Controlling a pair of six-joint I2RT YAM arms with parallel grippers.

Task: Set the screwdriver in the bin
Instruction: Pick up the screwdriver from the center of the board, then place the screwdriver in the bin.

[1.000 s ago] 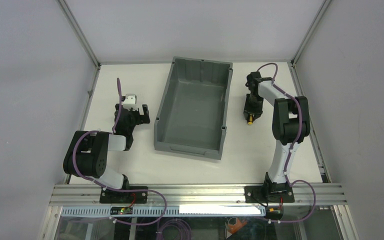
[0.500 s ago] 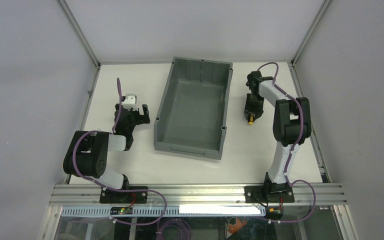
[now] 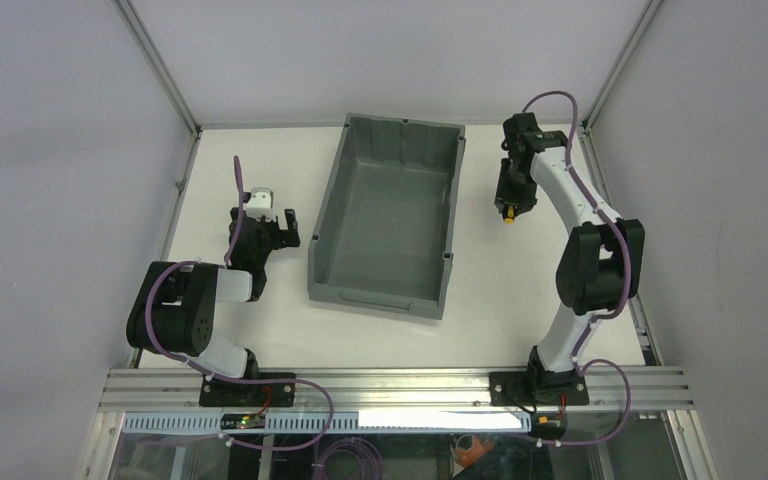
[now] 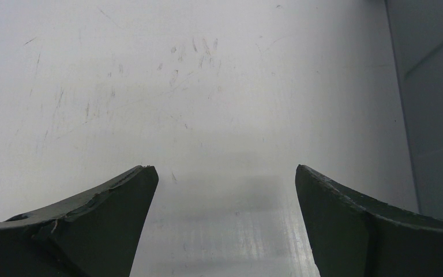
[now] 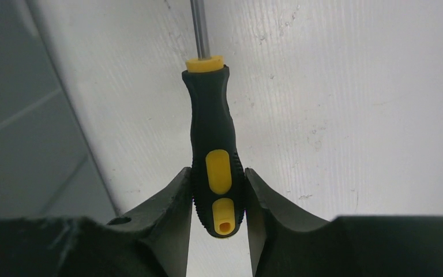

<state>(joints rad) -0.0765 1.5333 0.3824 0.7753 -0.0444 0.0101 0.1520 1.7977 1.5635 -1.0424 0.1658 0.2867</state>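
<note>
Though the top view hides it, right gripper (image 5: 217, 173) pinches yellow-black-handled metal screwdriver (image 5: 210, 115) between its fingers (image 5: 173, 202). Grey plastic rectangular bin (image 5: 17, 127) left of them; left gripper (image 4: 225, 170) gapes, empty.

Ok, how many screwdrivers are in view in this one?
1. The screwdriver is clamped by its handle in the right end effector, to the right of the bin. The bin's visible floor shows none. The left end effector is open and empty.
</note>
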